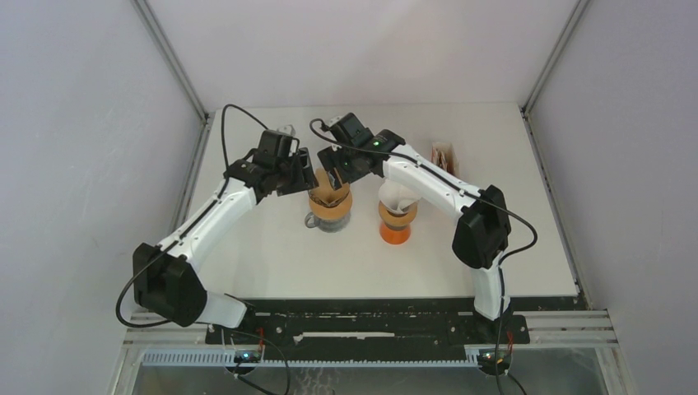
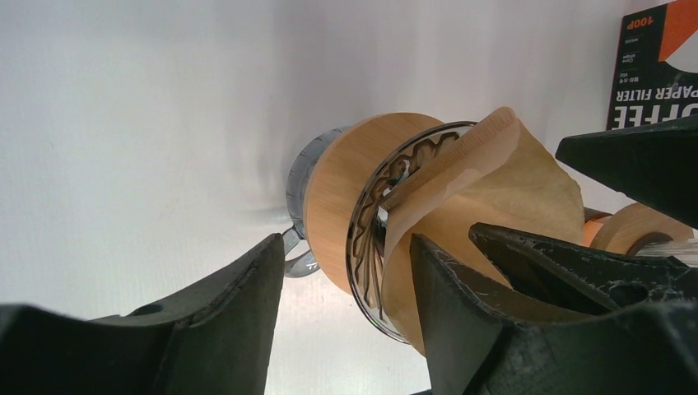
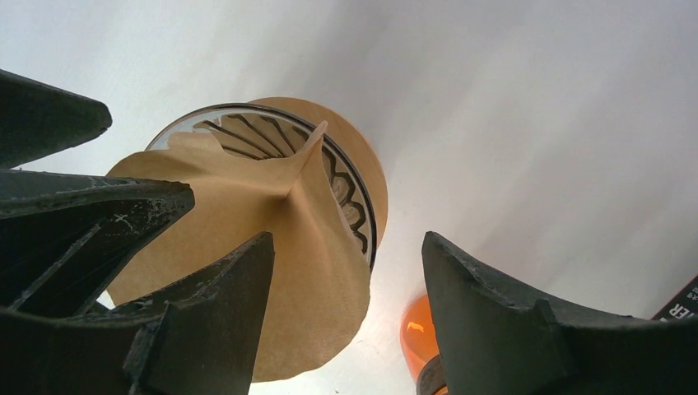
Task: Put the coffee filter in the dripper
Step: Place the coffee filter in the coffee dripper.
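A brown paper coffee filter (image 1: pixel 328 190) stands in the dripper (image 1: pixel 331 211), a glass cone with a wooden collar, left of the table's middle. The filter (image 3: pixel 272 214) rises creased above the ribbed glass rim (image 3: pixel 346 177), one flap hanging over the side. My left gripper (image 1: pixel 302 180) is open at the filter's left. In the left wrist view its gripper (image 2: pixel 342 267) has one finger (image 2: pixel 449 304) against the paper (image 2: pixel 510 189) and the other clear of the dripper (image 2: pixel 346 189). My right gripper (image 1: pixel 332 173) is open just behind the filter; in its wrist view the gripper (image 3: pixel 346 263) straddles the hanging flap without pinching it.
An orange dripper (image 1: pixel 396 224) with a white filter in it stands just right of the wooden one. A box of paper filters (image 1: pixel 444 155) stands behind it at the back right. The two grippers' fingers are close together over the wooden dripper.
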`<state>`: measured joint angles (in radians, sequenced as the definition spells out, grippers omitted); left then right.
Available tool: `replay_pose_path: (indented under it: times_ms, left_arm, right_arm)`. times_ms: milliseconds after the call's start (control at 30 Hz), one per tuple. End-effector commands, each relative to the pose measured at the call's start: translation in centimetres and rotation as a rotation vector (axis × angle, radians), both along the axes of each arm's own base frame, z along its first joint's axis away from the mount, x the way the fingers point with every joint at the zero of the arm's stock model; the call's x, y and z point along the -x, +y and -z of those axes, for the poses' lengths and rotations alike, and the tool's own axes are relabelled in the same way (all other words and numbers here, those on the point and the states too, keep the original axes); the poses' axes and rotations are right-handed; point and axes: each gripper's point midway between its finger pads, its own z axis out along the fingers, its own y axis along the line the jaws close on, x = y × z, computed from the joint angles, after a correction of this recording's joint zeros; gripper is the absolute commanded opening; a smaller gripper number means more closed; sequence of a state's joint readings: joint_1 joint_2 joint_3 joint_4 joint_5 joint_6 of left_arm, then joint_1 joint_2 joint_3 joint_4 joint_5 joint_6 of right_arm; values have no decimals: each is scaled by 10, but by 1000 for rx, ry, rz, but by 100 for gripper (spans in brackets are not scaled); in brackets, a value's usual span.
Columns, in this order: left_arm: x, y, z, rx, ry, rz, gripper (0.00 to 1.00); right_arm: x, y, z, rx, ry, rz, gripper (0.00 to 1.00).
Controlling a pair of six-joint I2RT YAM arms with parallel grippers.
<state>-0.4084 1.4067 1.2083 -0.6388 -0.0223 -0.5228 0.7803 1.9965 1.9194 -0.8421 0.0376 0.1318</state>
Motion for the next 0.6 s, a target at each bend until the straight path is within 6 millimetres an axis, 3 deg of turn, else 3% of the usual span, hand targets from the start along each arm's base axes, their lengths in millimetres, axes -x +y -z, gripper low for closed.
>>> replay_pose_path:
  times_ms: [0, 300, 567]
  left_arm:
    - [-6, -7, -38, 54, -97, 14, 63]
    - [-3, -1, -41, 46, -109, 1, 64]
    - [-4, 4, -21, 7, -67, -12, 63]
  right_arm:
    - [-1, -3, -42, -55, -81, -2, 75]
    - [-3, -6, -46, -53, -95, 5, 75]
    - [-13, -14, -21, 28, -93, 45, 75]
